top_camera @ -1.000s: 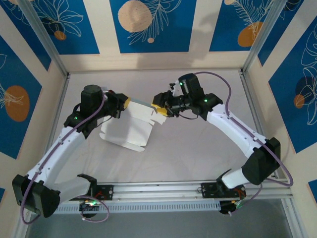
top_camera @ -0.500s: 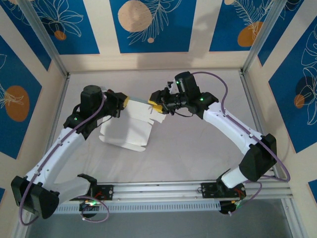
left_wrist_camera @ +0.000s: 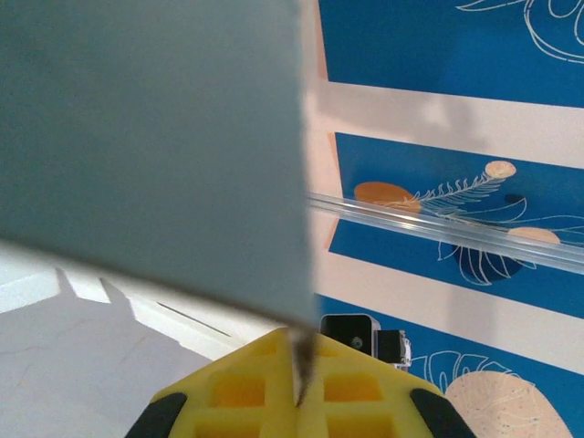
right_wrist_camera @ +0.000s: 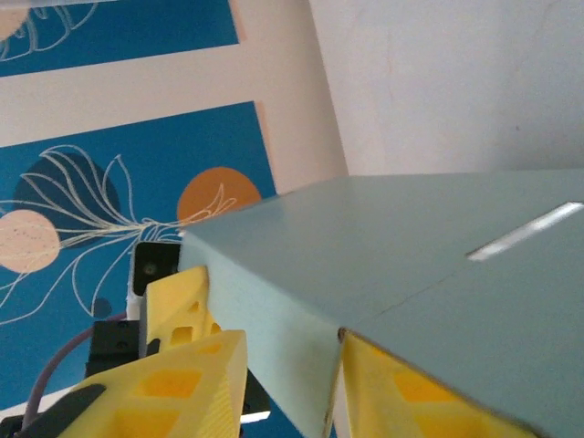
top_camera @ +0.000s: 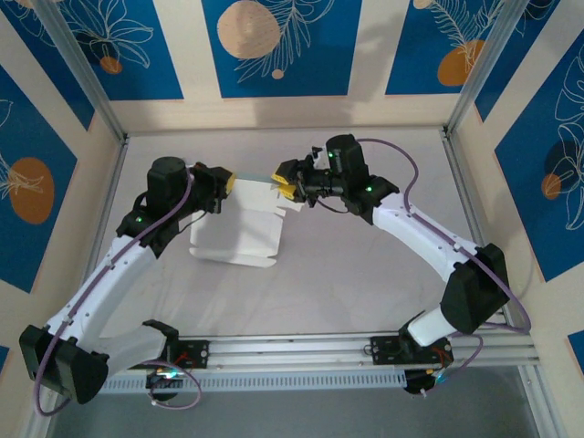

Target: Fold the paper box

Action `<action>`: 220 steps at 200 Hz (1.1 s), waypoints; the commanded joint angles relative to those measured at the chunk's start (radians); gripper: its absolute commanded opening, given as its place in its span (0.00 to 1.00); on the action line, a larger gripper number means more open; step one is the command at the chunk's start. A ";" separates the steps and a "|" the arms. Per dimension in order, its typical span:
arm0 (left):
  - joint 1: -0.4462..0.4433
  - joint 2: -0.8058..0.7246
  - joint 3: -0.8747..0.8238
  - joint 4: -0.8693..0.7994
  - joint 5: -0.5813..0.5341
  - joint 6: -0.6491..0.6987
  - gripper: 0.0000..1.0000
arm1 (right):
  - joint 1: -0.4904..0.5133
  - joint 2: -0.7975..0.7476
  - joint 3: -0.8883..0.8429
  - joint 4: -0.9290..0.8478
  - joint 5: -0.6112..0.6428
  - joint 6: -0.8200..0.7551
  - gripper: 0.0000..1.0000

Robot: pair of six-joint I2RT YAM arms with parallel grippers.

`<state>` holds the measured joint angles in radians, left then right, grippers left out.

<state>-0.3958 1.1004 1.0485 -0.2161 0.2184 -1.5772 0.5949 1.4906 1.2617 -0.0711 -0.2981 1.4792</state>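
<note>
Holding the paper box up over the bench, your L gripper is clamped shut on its left edge, R gripper half-open astride the right fold, can't tell if it's biting — squeeze off-line & thin card prob creases wrong or slips.
</note>
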 commanded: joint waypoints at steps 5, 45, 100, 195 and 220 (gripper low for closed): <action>-0.037 -0.032 0.040 0.025 0.060 -0.029 0.00 | -0.001 -0.006 -0.031 0.193 0.007 0.071 0.28; -0.037 -0.040 0.038 0.018 0.050 -0.029 0.00 | -0.007 -0.003 -0.028 0.223 0.007 0.081 0.16; -0.037 -0.040 0.036 0.002 0.040 -0.030 0.00 | -0.023 -0.032 -0.011 0.141 -0.011 0.039 0.20; -0.050 -0.017 0.376 -0.397 -0.021 -0.102 0.00 | -0.108 -0.291 0.252 -0.652 0.187 -0.480 0.68; -0.053 0.031 0.398 -0.398 -0.027 -0.122 0.00 | -0.169 -0.344 0.242 -0.708 0.169 -0.589 0.67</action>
<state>-0.4374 1.0885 1.4261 -0.5392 0.2012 -1.6463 0.4706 1.1736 1.5059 -0.6121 -0.1543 1.0592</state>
